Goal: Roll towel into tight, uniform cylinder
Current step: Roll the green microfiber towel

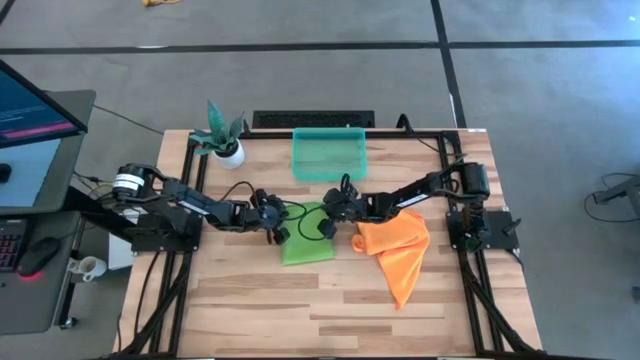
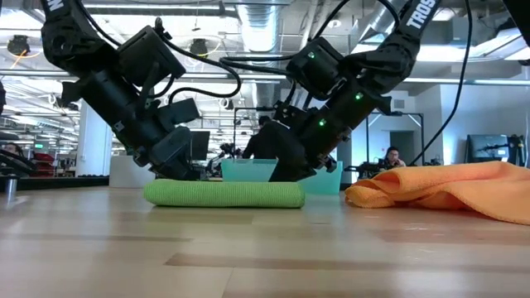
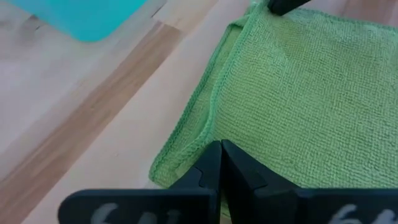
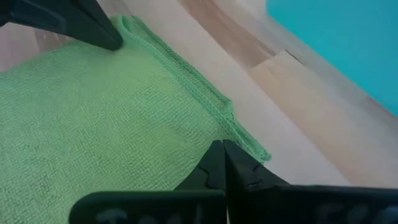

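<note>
Behind the counter (image 1: 250, 300) stretched an open workshop with ceiling ducts, screens and a person seated far back. On the wooden counter a green towel (image 1: 308, 240) lay folded flat near the middle, just in front of a teal tray (image 1: 328, 153). Both arms reached inward to the towel's far edge. The left pincer (image 1: 277, 228) sat at the far left corner, its fingers (image 3: 214, 171) pressed together on the hem there, as the left wrist view showed. The right pincer (image 1: 336, 211) sat at the far right corner, its fingers (image 4: 219, 163) likewise pinched shut on the towel's edge. In the low view the towel (image 2: 224, 194) looked like a low, flat pad with both pincers bearing down at its ends. An orange cloth (image 1: 397, 250) lay crumpled just to the right of the towel, beneath the right arm. A potted plant (image 1: 224, 135) stood at the counter's far left corner.
</note>
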`<state>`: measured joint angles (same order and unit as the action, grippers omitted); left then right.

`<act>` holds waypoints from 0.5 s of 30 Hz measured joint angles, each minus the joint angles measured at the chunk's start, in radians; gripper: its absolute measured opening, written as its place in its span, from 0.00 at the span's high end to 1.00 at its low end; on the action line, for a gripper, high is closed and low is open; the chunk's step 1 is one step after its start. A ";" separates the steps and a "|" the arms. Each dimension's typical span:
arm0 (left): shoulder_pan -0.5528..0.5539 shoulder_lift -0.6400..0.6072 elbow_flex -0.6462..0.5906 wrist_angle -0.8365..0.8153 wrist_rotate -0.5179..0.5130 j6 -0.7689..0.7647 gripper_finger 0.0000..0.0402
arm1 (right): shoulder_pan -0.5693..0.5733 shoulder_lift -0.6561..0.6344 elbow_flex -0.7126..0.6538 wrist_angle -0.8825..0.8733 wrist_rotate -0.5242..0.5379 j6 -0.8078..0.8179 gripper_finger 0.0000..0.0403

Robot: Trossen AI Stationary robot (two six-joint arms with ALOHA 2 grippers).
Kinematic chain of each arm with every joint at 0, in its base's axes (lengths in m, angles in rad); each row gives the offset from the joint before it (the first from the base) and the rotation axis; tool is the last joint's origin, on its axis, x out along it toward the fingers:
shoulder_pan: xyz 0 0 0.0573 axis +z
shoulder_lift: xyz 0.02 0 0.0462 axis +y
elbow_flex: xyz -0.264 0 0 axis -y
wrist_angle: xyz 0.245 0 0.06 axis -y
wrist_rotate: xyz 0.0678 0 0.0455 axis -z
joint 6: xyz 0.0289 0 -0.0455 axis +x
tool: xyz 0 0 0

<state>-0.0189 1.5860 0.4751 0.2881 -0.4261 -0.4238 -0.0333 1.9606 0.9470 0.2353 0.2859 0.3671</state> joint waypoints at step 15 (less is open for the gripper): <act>-0.005 -0.044 0.000 -0.016 -0.012 0.047 1.00 | -0.002 0.000 0.000 -0.011 0.001 -0.008 0.98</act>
<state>-0.0235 1.5416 0.4751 0.2718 -0.4385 -0.3773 -0.0349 1.9606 0.9470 0.2247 0.2867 0.3592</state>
